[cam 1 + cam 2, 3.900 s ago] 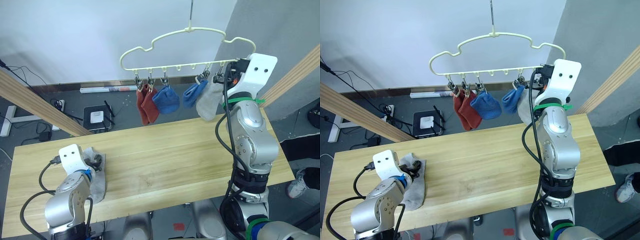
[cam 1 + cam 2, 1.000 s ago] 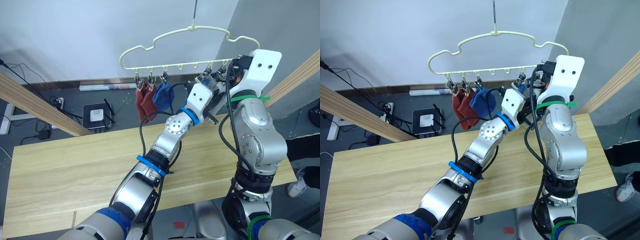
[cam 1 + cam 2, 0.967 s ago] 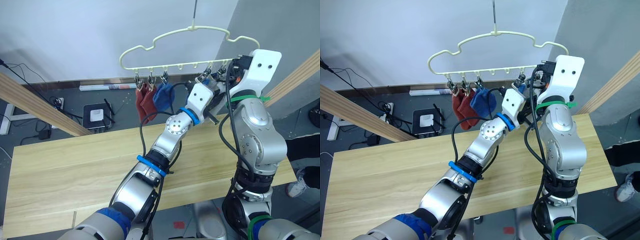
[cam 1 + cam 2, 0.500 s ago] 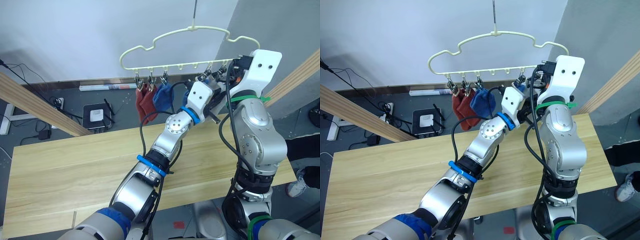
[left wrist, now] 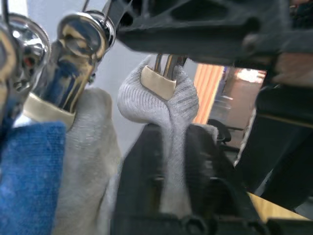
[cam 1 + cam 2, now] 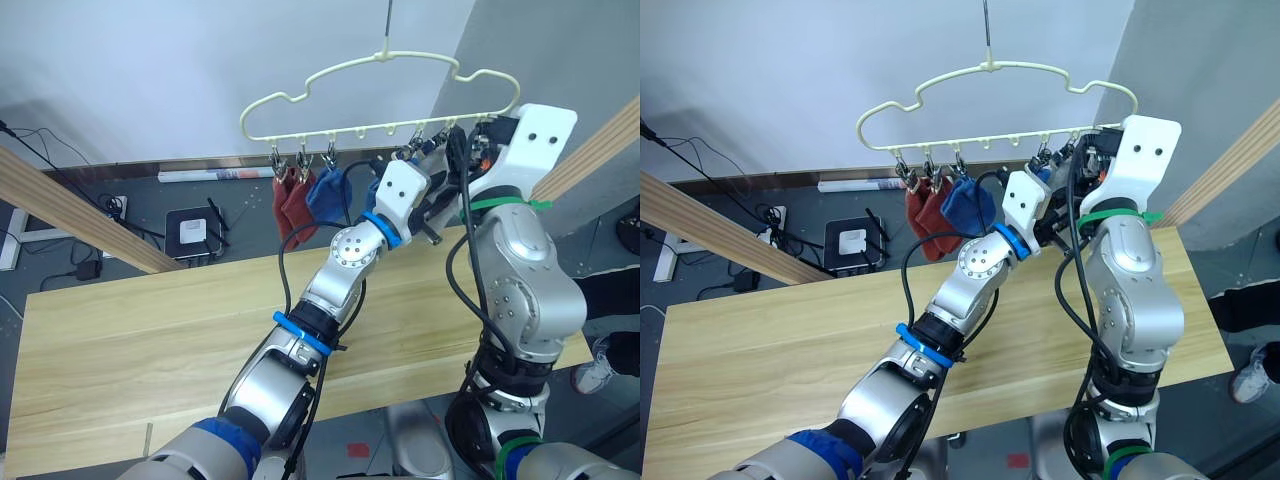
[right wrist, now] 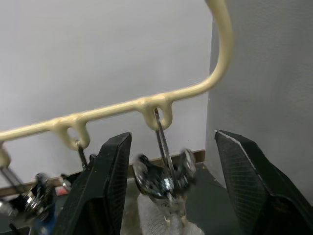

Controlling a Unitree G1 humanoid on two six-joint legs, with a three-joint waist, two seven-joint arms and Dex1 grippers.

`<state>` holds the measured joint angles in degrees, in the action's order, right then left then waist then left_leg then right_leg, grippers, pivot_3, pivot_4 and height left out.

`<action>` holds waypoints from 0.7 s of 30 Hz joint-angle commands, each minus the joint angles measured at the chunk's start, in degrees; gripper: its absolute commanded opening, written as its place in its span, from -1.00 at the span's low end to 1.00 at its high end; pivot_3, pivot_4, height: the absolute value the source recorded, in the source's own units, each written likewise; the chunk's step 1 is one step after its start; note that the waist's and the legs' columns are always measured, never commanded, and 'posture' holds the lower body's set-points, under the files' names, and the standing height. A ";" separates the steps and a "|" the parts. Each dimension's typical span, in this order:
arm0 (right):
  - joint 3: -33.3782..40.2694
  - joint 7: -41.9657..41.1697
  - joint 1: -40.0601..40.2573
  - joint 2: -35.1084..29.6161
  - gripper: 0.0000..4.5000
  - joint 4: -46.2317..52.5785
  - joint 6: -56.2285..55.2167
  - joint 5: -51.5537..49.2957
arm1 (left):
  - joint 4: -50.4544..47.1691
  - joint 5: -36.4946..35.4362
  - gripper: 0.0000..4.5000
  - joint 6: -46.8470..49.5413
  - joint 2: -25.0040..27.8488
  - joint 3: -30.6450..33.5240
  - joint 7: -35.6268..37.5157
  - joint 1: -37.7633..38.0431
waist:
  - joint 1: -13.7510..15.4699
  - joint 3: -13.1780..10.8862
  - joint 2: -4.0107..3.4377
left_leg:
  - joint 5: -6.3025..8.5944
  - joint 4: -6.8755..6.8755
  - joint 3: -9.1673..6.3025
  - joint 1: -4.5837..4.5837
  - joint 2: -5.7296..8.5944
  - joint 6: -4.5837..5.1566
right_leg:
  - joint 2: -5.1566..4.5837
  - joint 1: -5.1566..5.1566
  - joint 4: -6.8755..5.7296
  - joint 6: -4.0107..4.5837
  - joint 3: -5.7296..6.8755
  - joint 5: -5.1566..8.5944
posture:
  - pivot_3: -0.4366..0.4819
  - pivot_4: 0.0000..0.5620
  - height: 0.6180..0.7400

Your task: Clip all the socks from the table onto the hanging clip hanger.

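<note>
last grey sock hangs lengthwise from end clip | my left fingers pinch it just below | my right fingers spread wide, straddling that clip | worktop bare

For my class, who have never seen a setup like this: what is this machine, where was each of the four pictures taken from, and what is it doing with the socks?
This is a humanoid robot with two arms. Two pictures come from cameras in its head, looking down over a wooden table. The other two come from cameras on its wrists. A pale clip hanger hangs above, with red socks and two blue socks clipped on. The left wrist picture shows the left gripper shut on a grey sock that a silver clip already bites. The right wrist picture shows the right gripper open around that end clip.
</note>
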<state>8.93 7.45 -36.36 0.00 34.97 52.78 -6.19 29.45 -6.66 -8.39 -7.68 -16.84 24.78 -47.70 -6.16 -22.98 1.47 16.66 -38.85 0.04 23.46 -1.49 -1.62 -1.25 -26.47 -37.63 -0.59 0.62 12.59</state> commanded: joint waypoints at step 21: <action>11.62 -28.32 18.82 -26.92 0.81 18.56 6.92 -23.69 | -36.28 -12.96 1.00 16.99 30.18 8.39 28.62 20.60 | -0.02 0.00 0.00 | -0.01 -0.07 -0.03 -0.28 -0.07 -0.01 | 0.09 0.12 -0.23 -0.28 -0.07 0.17 | -0.44 0.32 1.00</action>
<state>19.12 -19.01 -17.85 -26.27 51.40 61.61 -28.35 -3.42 -17.28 7.30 22.48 -9.96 52.55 -27.56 -6.18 -22.98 1.47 16.64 -38.92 0.03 23.12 -1.57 -1.63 -1.16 -26.32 -37.86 -0.88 0.55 12.76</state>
